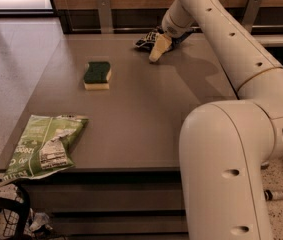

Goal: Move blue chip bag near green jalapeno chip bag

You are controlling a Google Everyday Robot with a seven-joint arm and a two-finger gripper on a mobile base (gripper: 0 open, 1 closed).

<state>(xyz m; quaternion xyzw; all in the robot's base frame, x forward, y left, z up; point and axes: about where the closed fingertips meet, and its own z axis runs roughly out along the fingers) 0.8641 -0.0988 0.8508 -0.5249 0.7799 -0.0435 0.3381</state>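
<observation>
The blue chip bag (147,39) is a small dark crumpled bag at the far edge of the table, partly hidden behind the gripper. My gripper (159,49) is at the far middle of the table, right against the bag, with a cream-coloured fingertip pointing down at the tabletop. The green jalapeno chip bag (45,145) lies flat at the near left corner of the table, far from the gripper and overhanging the front edge a little.
A green-and-yellow sponge (97,75) sits left of centre on the grey table (146,119). My white arm spans the right side. A wooden wall with metal brackets runs behind the table. Dark clutter lies on the floor at the lower left.
</observation>
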